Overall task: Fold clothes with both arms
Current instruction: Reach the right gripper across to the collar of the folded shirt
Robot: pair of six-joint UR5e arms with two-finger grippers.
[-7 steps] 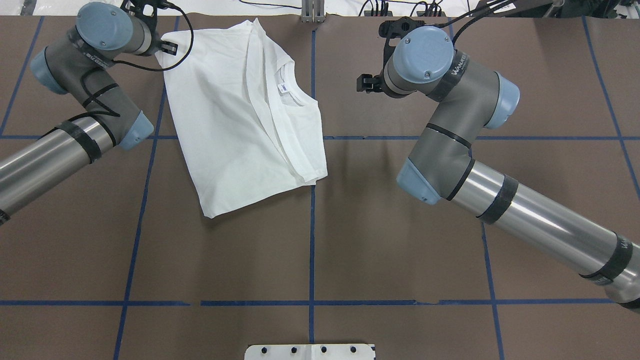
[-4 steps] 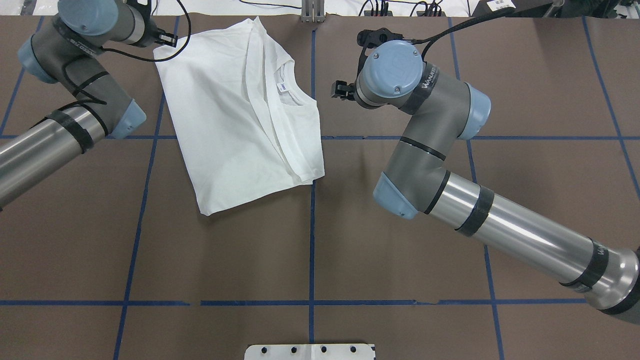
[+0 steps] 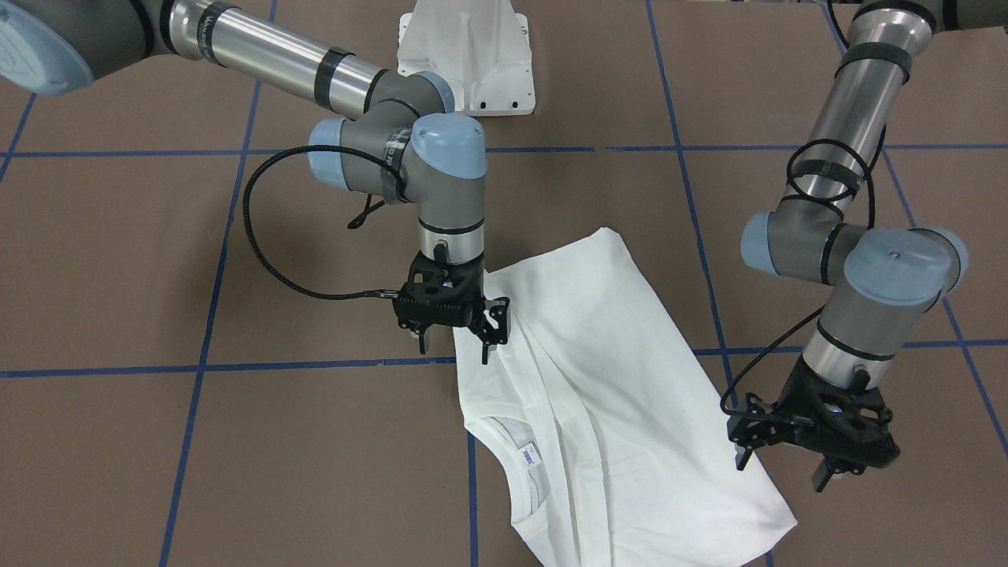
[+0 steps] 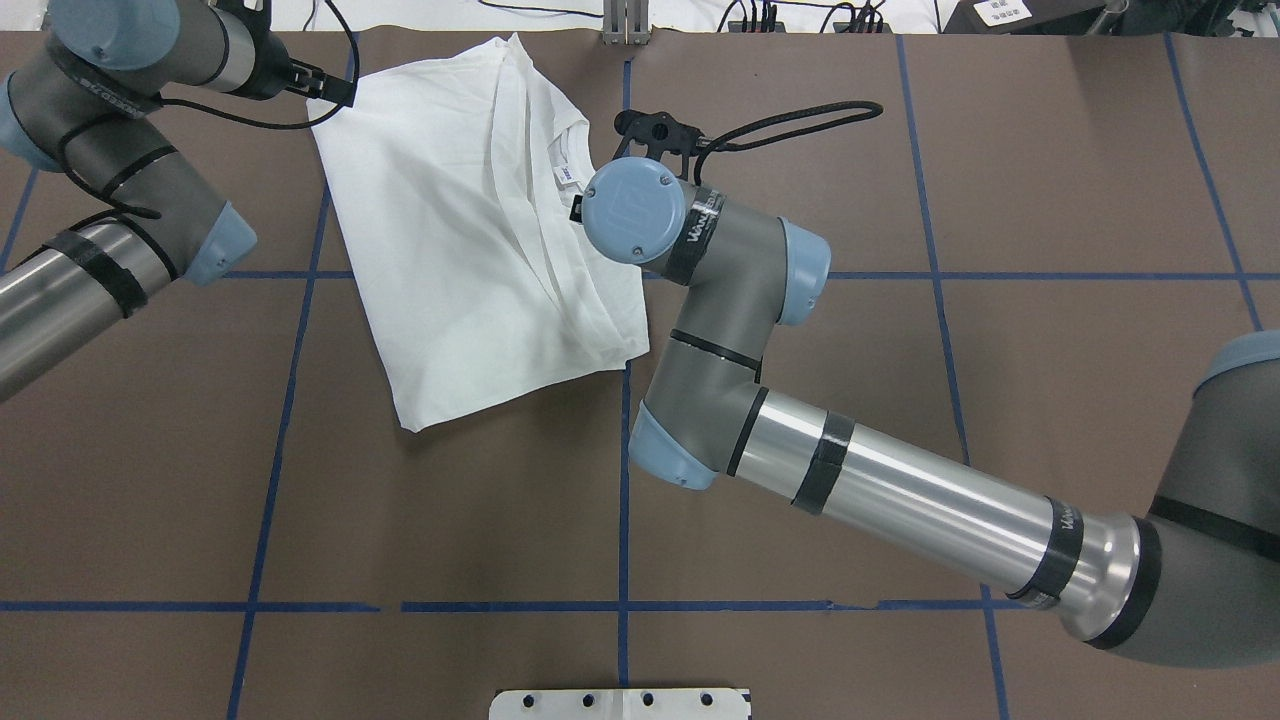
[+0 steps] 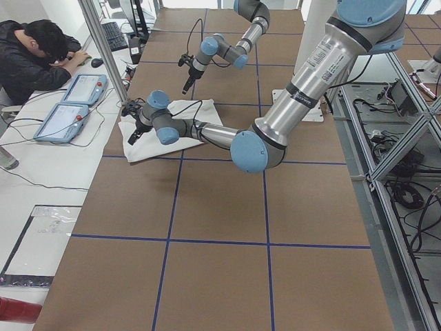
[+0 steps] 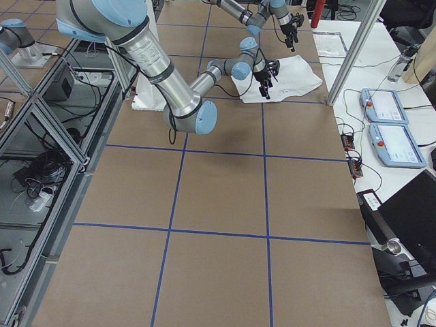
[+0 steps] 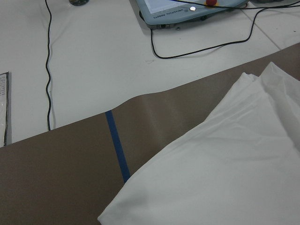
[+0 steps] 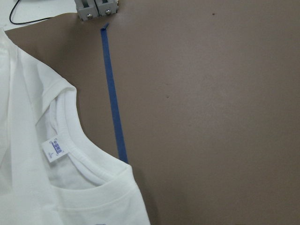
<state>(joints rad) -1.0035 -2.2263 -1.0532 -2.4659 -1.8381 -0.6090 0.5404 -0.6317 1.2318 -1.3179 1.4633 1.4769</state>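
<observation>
The clothes are one white shirt [image 4: 460,240], lying folded flat at the far middle-left of the brown table [image 4: 800,120]. Its ribbed collar with a small label [image 3: 526,457] faces up; the label [image 8: 55,149] also shows in the right wrist view. My left gripper [image 3: 780,470] is open just over the shirt's far-left corner; in the overhead view the left gripper [image 4: 335,92] sits at that corner. My right gripper [image 3: 454,346] is open at the shirt's edge beside the collar, one finger over the cloth. In the overhead view the right wrist hides it.
The white pedestal base [image 3: 465,55] stands at the robot's side of the table. A metal clamp [image 4: 625,20] sits on the far table edge by the shirt. Beyond that edge, a person [image 5: 38,48] sits at a desk with control tablets [image 5: 69,103] and cables.
My right arm has swung left, from well clear of the shirt to its collar-side edge. My left arm has lifted a little. The shirt slid slightly left.
</observation>
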